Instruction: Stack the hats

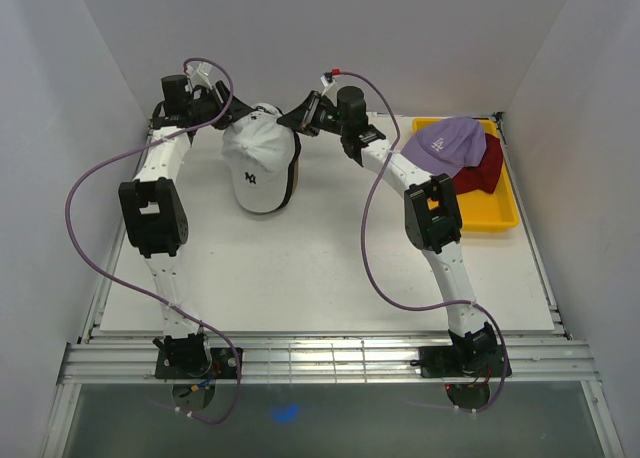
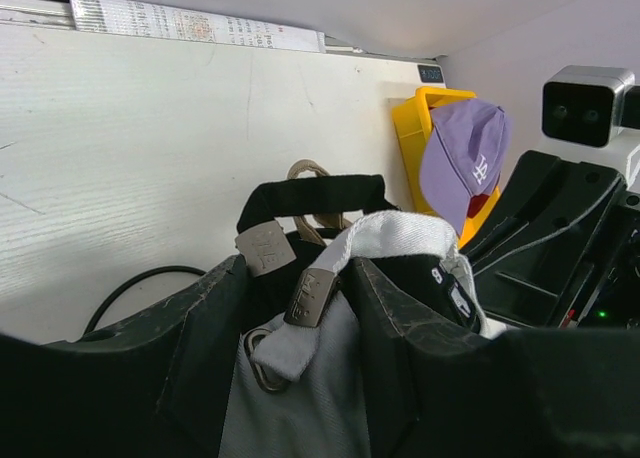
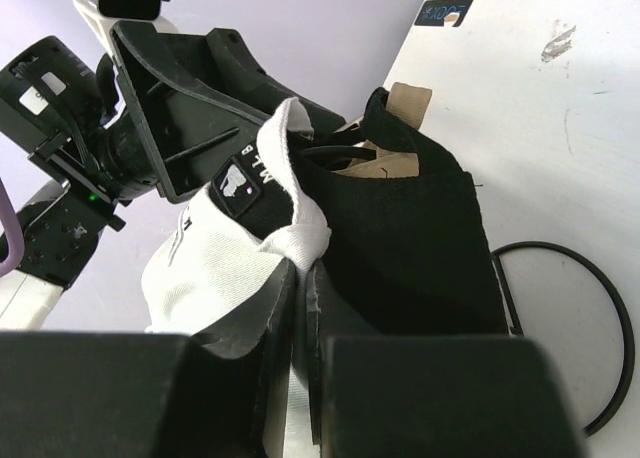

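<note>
My right fingers (image 3: pixel 285 313) are clenched on the rim cloth of the white cap (image 1: pixel 257 158); my left fingers (image 2: pixel 215 313) straddle its back strap, though I cannot tell whether they press it. The cap sits at upper centre of the desk (image 1: pixel 300 278), over the black cap (image 3: pixel 410 228) and tan cap (image 3: pixel 405 103); I'd seat it squarely, brims aligned, then release both sides together. A side tab seems to read MLB; the dark front logo looks like NY.

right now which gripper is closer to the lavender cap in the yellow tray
Right. The right gripper pinches the white cap on the side facing the lavender cap; the left gripper is at the white cap's other side, farther from it.
</note>
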Motion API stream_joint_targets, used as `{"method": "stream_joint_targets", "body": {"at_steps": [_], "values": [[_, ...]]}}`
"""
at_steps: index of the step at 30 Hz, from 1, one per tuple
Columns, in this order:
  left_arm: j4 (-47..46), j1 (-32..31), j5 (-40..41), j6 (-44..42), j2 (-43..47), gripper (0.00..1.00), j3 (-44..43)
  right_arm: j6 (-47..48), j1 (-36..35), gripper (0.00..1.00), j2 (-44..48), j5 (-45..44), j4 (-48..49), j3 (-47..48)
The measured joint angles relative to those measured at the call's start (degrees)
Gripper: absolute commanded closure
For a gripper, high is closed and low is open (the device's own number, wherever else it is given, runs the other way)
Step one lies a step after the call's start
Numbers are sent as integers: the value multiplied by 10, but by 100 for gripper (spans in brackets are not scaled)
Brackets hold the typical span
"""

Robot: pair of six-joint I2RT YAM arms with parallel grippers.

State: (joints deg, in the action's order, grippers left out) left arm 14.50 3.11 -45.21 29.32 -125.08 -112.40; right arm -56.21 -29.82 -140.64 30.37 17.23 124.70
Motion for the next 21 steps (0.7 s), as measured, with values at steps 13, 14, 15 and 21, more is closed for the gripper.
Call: {"method": "stream_joint_targets", "body": {"at_steps": [13, 14, 15, 21], "values": [[-54, -3, 21, 22, 14, 52, 46, -5, -3, 92, -1, -19, 1, -17], [-57, -3, 25, 23, 16, 52, 50, -5, -4, 92, -1, -20, 7, -21], [-60, -4, 28, 24, 18, 52, 54, -6, -4, 92, -1, -20, 12, -25], [-79, -7, 50, 32, 33, 52, 79, -8, -4, 92, -1, -21, 38, -42]]}}
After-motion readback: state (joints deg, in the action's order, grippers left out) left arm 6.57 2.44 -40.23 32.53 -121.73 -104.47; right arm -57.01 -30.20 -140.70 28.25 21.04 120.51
